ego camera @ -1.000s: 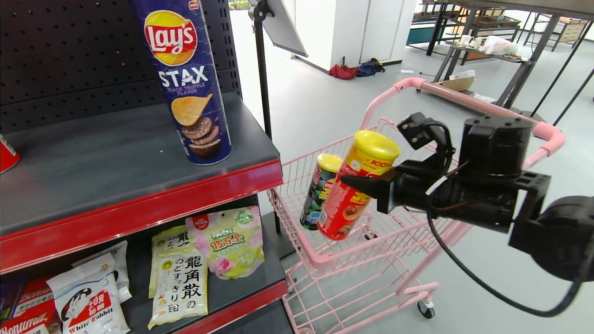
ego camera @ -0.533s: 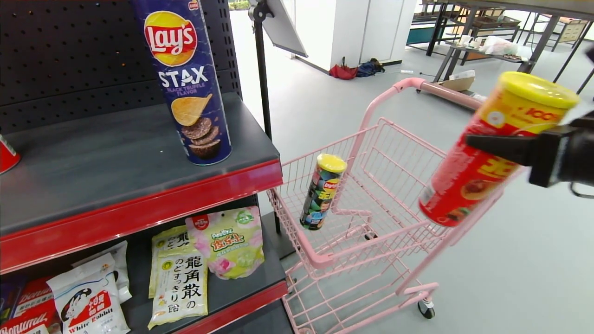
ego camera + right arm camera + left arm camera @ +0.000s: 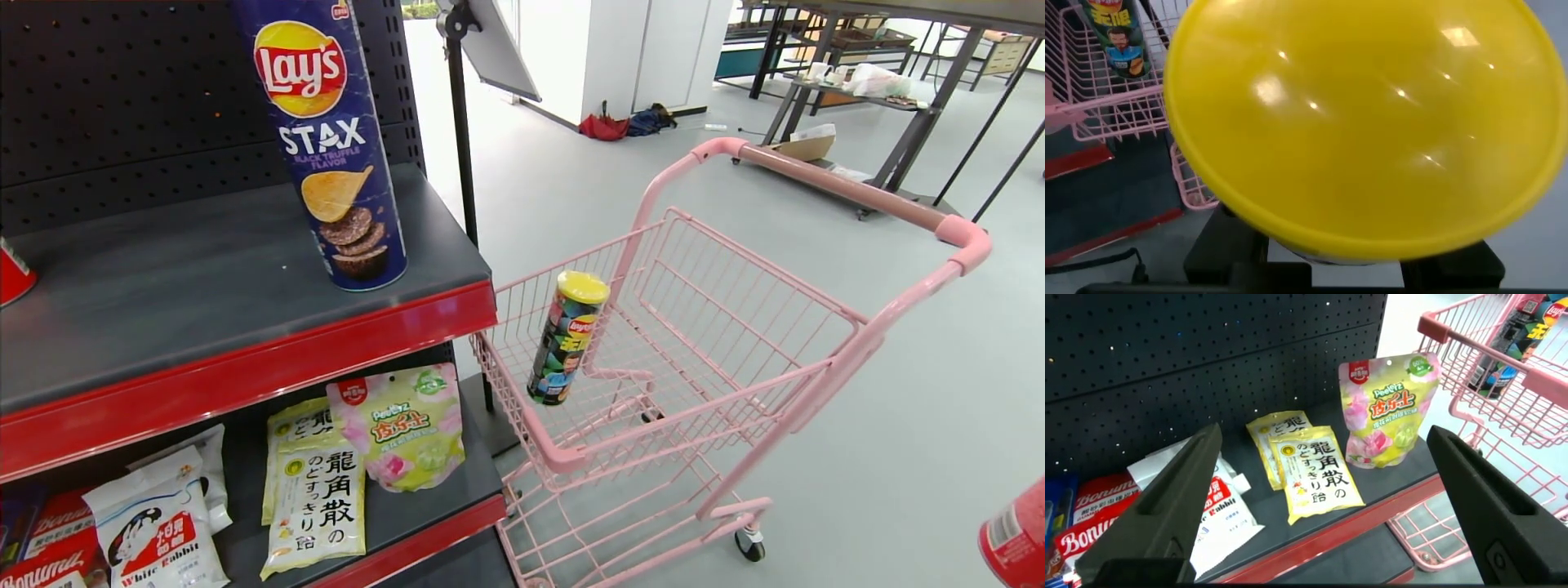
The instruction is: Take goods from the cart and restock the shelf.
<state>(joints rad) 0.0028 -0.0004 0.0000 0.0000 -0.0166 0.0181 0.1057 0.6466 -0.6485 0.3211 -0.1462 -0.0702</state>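
While the right hand (image 3: 1339,273) clasps a can (image 3: 1355,114), carrying is the step; next, upright placement on the shelf (image 3: 204,278); left hand (image 3: 1323,498) open.

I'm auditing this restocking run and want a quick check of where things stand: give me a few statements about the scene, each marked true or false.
1. The blue chip can stands upright on the upper shelf. True.
2. Two cans sit in the cart. False: one yellow-lidded can leans in it.
3. The left tool is shut on a snack bag. False: it is open and empty, facing the snack bags on the lower shelf.
4. The red can is outside the cart. True.
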